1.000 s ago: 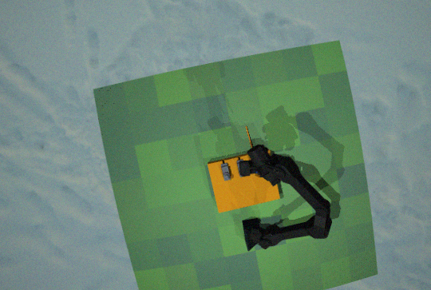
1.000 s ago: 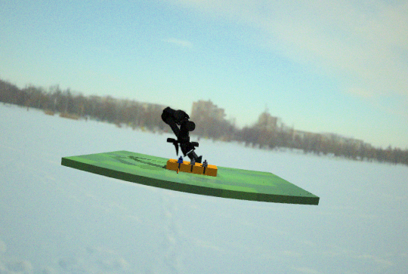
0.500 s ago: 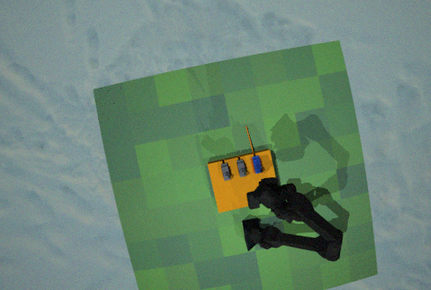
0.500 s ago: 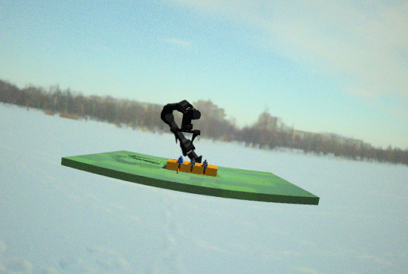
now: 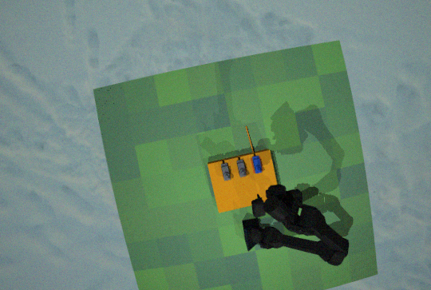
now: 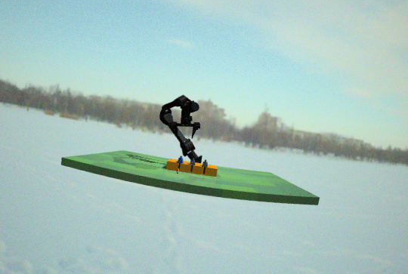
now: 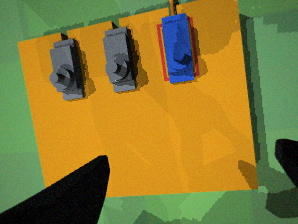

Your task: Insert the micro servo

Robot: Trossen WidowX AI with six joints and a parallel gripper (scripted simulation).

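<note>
The blue micro servo [image 5: 257, 164] [image 6: 180, 160] [image 7: 176, 47] stands in the red-marked pocket of the orange deck [image 5: 235, 199] [image 7: 145, 170]. Red outline [image 7: 162, 52] shows along both its long sides. Its shaft points up. Its orange cable [image 5: 250, 139] [image 7: 173, 7] leaves over the deck's back edge, in line with the side notch; in the top view its end is behind the deck. Whether both ears lie fully flat cannot be told. My gripper [image 7: 189, 155] is open and empty, raised above the deck's front part, away from the servo.
Two grey servos [image 7: 66, 67] [image 7: 119, 60] stand in a row left of the blue one in the wrist view. The deck rests on a green patchwork board [image 5: 168, 189] [image 6: 242, 194]. The arm's base [image 5: 251, 233] stands near the deck's front edge.
</note>
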